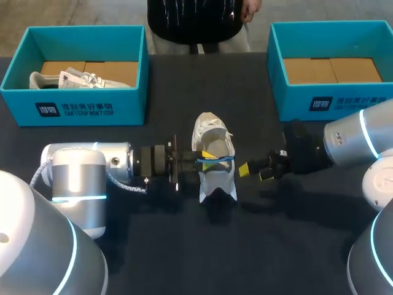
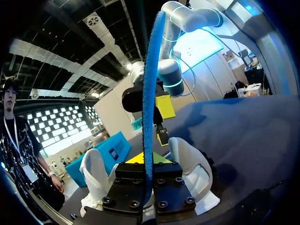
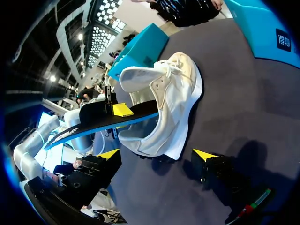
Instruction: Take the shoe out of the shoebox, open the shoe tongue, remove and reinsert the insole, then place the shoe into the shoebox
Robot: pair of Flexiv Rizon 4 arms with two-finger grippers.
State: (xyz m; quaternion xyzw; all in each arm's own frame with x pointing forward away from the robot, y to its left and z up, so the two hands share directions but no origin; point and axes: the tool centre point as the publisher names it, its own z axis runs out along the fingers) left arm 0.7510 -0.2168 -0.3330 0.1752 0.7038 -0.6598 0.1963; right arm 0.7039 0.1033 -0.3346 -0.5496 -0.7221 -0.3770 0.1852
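A white shoe [image 1: 214, 178] stands on the dark table's middle, toe toward the far edge. My left gripper [image 1: 207, 161] comes in from the left over the shoe's opening and is shut on a thin black insole with a blue edge [image 1: 222, 159]. In the left wrist view the insole [image 2: 149, 93] rises edge-on from between the shut fingers [image 2: 146, 159], with the shoe's white sides [image 2: 192, 166] on both flanks. My right gripper [image 1: 253, 171] stands open just right of the shoe. In the right wrist view its tips [image 3: 157, 155] straddle the shoe's heel end [image 3: 164, 108], apart from it, and the insole [image 3: 103, 121] crosses the opening.
A teal shoebox [image 1: 73, 104] at the back left holds a second white shoe [image 1: 80, 78]. Another teal shoebox [image 1: 331, 101] at the back right shows only a cardboard floor.
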